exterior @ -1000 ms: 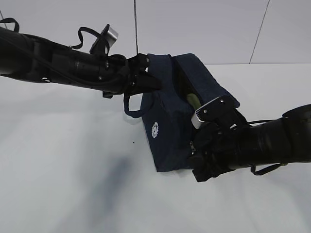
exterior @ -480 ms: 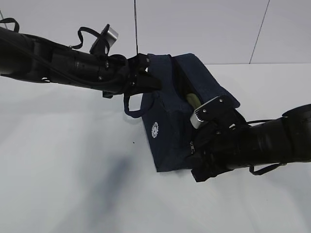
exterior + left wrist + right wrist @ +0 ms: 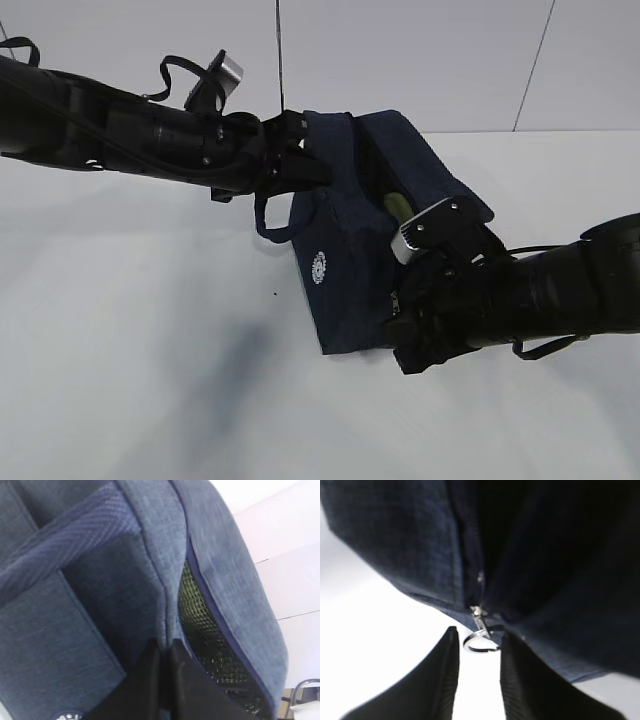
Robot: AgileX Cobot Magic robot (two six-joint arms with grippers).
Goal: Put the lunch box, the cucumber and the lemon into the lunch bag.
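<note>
Navy lunch bag (image 3: 345, 235) | pale item inside mostly hidden | right hand (image 3: 477, 672) blurred

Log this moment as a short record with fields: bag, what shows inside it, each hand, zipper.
bag: lunch bag on the white table, lid flap partly open
contents visible: pale green cucumber in the opening; lemon not visible
left hand: left hand shut, pinching the bag's top edge
right hand: right hand open, fingers either side of the ring pull, not clamped on it
zipper: slider at the bag's corner
</note>
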